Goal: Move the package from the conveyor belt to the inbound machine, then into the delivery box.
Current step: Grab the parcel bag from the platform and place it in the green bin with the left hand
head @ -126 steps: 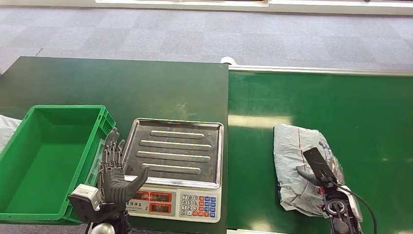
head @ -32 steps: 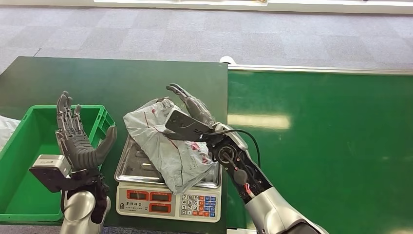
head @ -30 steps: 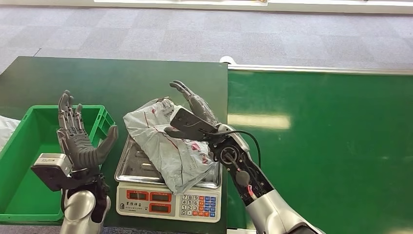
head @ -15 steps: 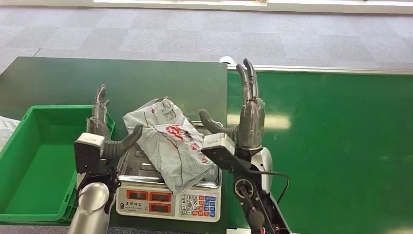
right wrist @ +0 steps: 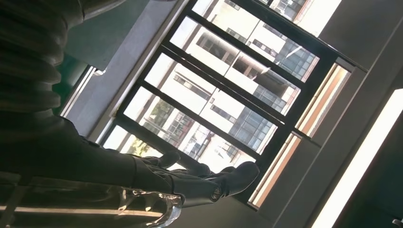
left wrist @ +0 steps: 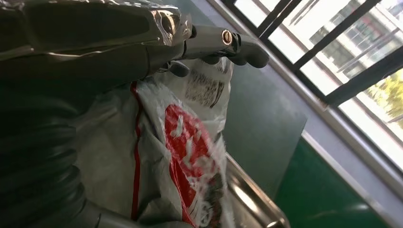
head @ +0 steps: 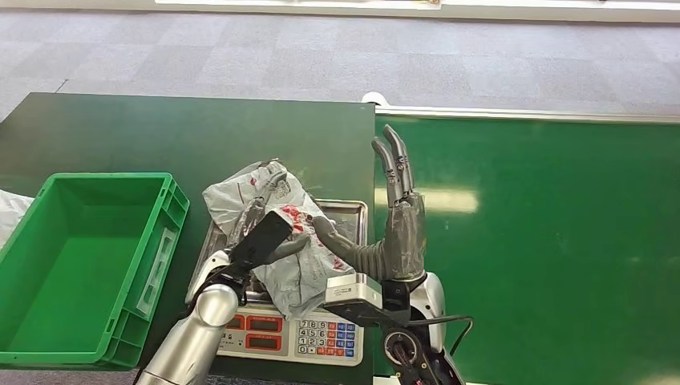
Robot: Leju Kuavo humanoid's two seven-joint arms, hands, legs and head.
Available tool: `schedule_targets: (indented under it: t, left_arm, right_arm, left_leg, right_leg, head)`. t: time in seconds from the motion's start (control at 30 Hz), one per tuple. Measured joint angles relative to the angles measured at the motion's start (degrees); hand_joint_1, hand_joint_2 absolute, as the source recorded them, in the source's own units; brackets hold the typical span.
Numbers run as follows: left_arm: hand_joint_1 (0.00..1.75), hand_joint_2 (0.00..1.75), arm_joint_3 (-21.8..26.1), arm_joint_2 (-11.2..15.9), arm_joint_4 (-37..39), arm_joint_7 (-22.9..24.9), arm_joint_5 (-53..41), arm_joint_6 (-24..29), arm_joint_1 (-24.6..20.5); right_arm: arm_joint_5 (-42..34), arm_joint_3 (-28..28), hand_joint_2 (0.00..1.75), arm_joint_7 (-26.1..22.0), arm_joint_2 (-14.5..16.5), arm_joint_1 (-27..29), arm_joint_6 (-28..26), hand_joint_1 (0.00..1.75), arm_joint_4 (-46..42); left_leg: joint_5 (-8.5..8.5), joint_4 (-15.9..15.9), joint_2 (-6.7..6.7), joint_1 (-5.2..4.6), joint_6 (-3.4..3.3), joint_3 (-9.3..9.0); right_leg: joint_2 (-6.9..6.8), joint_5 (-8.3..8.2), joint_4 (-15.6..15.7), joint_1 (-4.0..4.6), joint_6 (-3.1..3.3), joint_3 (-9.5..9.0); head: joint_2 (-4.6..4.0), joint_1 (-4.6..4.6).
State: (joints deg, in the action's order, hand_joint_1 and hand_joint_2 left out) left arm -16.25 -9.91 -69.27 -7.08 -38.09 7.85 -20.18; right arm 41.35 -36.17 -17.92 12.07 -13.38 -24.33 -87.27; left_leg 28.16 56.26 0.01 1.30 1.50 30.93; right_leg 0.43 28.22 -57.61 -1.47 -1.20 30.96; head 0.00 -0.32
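The grey package (head: 277, 233) lies on the steel tray of the weighing scale (head: 353, 215), which sits on the dark green worktop (head: 160, 136) near its right edge, close to the front. The package is a crinkly plastic bag with red marks and a white label. Part of it hangs over the front of the tray, above the scale's red number windows.

My left robot hand (head: 257, 237) is moving in over the left side of the package. In the left wrist view its fingers (left wrist: 223, 42) reach over the top of the bag by the label. They are over it, but do not hold it yet.

My right robot hand (head: 393, 224) stands up beside the right side of the scale. Its fingers are spread and point up, its thumb sticks out toward the package, and it holds nothing.

The green delivery box (head: 172, 208) stands by the left edge of the worktop, just beside the scale. The green conveyor belt (head: 545, 216) runs along the right of the worktop.
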Motion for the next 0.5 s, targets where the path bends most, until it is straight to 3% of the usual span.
schedule_targets:
  t: [0.1, 0.17, 0.5]
  left_arm:
    - [1.37, 1.75, -1.17, -0.31, 5.29, 2.04, -3.22, -4.31, -2.19]
    - [1.64, 1.75, -1.50, -0.65, 8.28, 2.20, -3.91, -6.10, -3.61]
    - [1.54, 1.75, -1.71, -1.02, 15.31, 1.26, -4.25, -8.09, -7.60]
  right_arm:
    - [-0.01, -0.36, 1.75, -0.31, -0.18, 0.04, 0.62, 0.00, -0.03]
    - [0.01, -0.51, 1.75, -0.41, -0.22, 0.03, 1.07, 0.00, -0.02]
    - [-0.06, -1.03, 1.75, -0.80, -0.68, -0.02, 2.21, 0.00, 0.48]
  left_leg:
    - [0.00, 0.00, 0.01, 0.00, 0.00, 0.00]
    - [0.00, 0.00, -0.01, 0.00, 0.00, -0.01]
    - [-0.03, -0.01, -0.28, -0.01, -0.02, -0.25]
  right_leg:
    - [0.01, 0.00, 0.00, 0.00, 0.00, -0.02]
    - [-0.01, 0.00, 0.00, 0.00, 0.00, -0.06]
    - [-0.22, 0.00, 0.00, -0.01, 0.00, -0.43]
  head:
    - [0.00, -0.01]
    - [0.00, -0.01]
    - [0.00, -0.01]
